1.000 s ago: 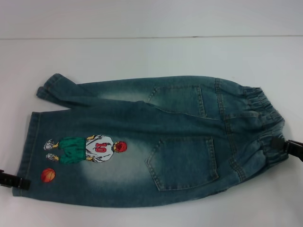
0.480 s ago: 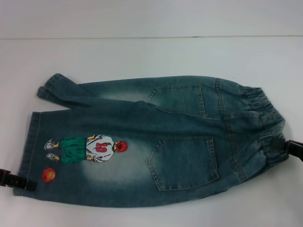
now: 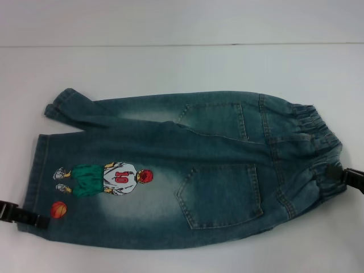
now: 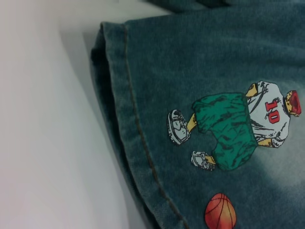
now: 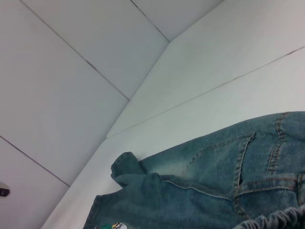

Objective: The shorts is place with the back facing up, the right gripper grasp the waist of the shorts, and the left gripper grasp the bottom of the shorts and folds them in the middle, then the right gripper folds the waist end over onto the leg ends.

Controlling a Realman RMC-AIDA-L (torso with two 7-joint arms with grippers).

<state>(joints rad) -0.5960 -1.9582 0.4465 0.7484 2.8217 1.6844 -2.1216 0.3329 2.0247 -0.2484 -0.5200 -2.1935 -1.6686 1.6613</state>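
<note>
Your shorts (image 3: 170,170) lie flat, back up, mid-frame on the white bench (image 3: 170,62); left claw (image 3: 25,218) sits at the lower-left hem and right claw (image 3: 348,179) at the waist (image 3: 315,148) on the right edge, and I can't tell either claw's opening. Risk: a one-layer or corner-only pinch lets denim slip mid-fold, skewing it. Left wrist view shows the hem stitching and basketball print (image 4: 220,211) close up; head view alone shows both claws.

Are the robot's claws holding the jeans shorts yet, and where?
Cannot tell. The left gripper sits at the leg hem of the shorts, the right gripper at the waist.
</note>
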